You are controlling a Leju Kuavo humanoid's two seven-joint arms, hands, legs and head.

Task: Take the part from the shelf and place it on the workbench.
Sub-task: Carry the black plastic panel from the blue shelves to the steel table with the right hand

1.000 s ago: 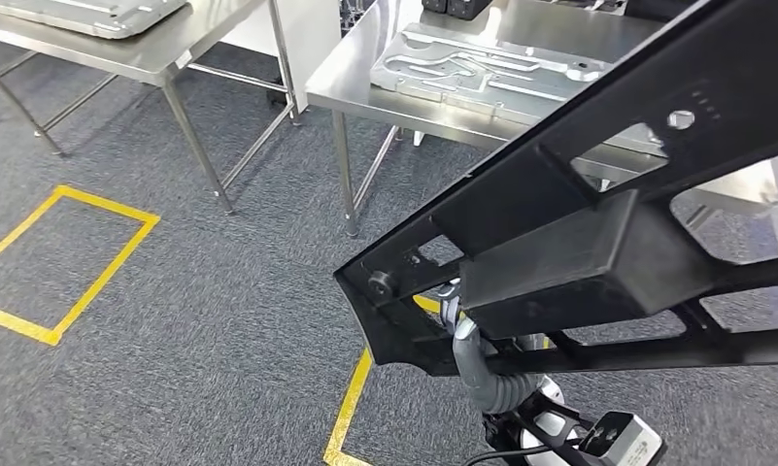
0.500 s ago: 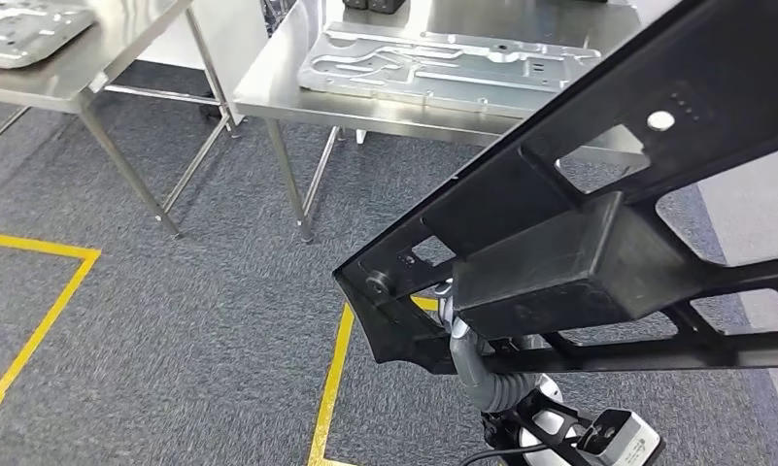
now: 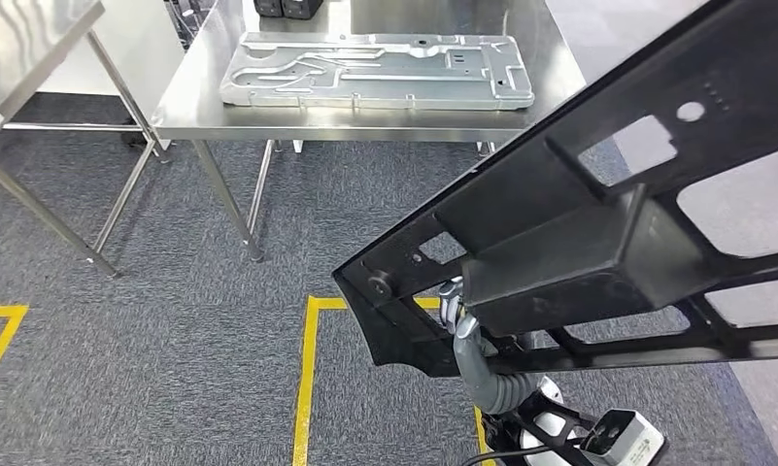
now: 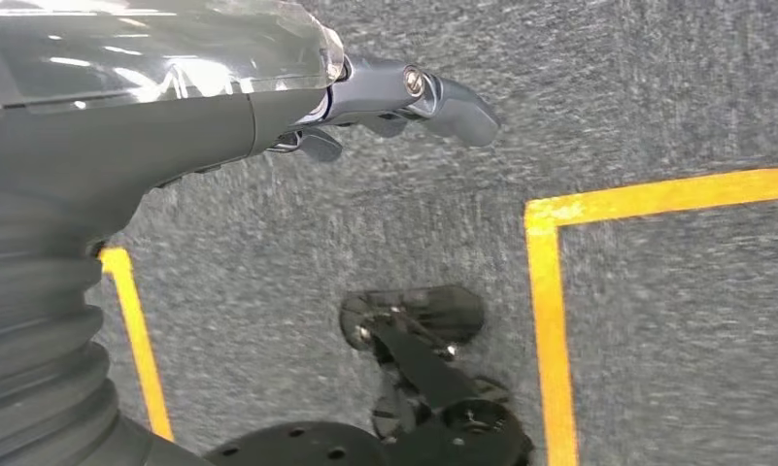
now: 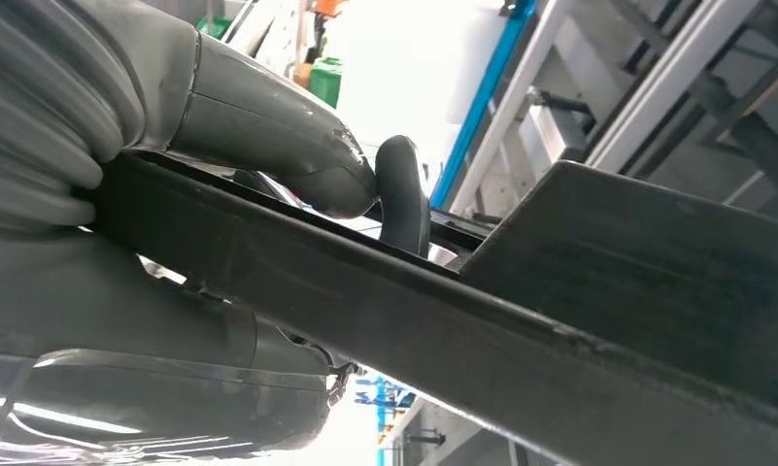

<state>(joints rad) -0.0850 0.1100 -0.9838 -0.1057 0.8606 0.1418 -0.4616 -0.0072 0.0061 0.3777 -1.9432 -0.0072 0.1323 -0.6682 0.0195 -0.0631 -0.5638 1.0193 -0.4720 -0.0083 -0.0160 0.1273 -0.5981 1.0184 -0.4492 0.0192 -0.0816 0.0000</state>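
Part: a long black frame part (image 3: 598, 233) with cut-out windows and a box-shaped block on it, held tilted above the carpet, its far end rising away from the right hand.
Right hand: the right hand (image 5: 219, 252) grips the black frame part (image 5: 482, 320); the thick thumb lies on one face of the edge, the fingers (image 5: 402, 199) curl over the opposite side, so the bar sits clamped between them.
Left hand: the left hand (image 4: 297, 107) hangs over the carpet with nothing in it; its fingers (image 4: 453, 97) are slightly bent and apart.
Bench: a stainless steel bench (image 3: 186, 112) stands ahead, well beyond the right hand's fingers and clear of the part.
Plate on bench: a flat silver stamped metal plate (image 3: 375, 70) lies on the bench top.
Second bench: another steel bench (image 3: 30, 44) stands beside the first, farther from the fingers.
Floor: grey carpet (image 3: 152, 330) with yellow tape lines (image 3: 305, 379) below the held part.
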